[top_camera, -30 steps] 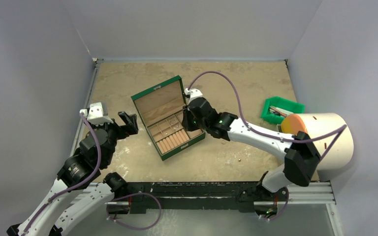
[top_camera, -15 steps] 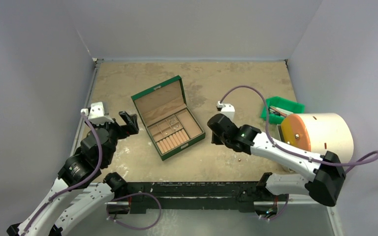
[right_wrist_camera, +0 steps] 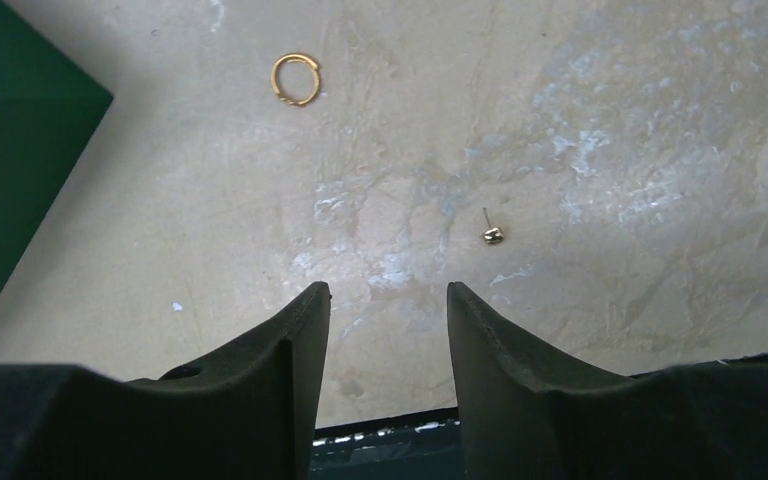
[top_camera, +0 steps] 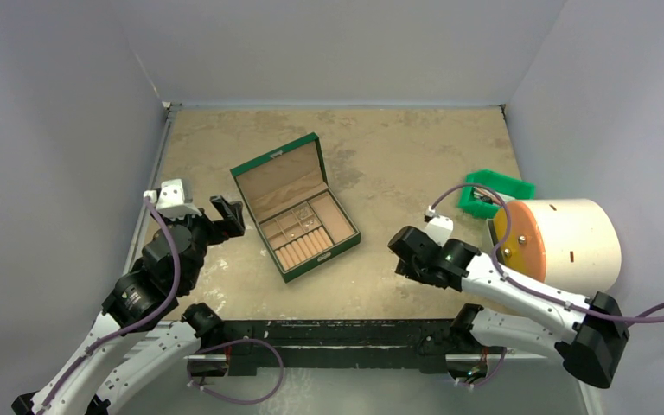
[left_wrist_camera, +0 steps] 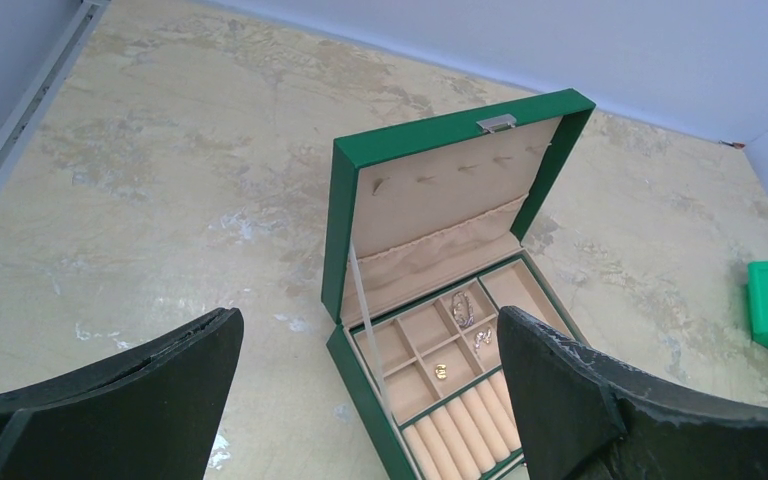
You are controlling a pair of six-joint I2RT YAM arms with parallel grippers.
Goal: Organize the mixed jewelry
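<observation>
The green box (top_camera: pixel 298 212) stands open mid-table, lid up. In the left wrist view its small tan compartments (left_wrist_camera: pixel 430 345) hold two silver pieces (left_wrist_camera: pixel 463 308) and a small gold piece (left_wrist_camera: pixel 441 373), above a row of ring rolls. Loose jewelry lies on the table in the right wrist view: a thin gold hoop (right_wrist_camera: pixel 295 79) and a small stud (right_wrist_camera: pixel 493 235). My right gripper (right_wrist_camera: pixel 388 290) hovers open and empty, short of both and near the table's front edge (top_camera: pixel 405 257). My left gripper (top_camera: pixel 227 216) stays wide open left of the box (left_wrist_camera: pixel 368 318), holding nothing.
A green bin (top_camera: pixel 494 192) with small items sits at the right. Beside it lies a large white cylinder (top_camera: pixel 571 238) with an orange face. The black front rail (right_wrist_camera: pixel 390 440) shows just below my right fingers. The box's corner (right_wrist_camera: pixel 20 110) is at the left.
My right arm has pulled back from the box to the near right part of the table, and its jaws have widened. The left arm has not moved.
</observation>
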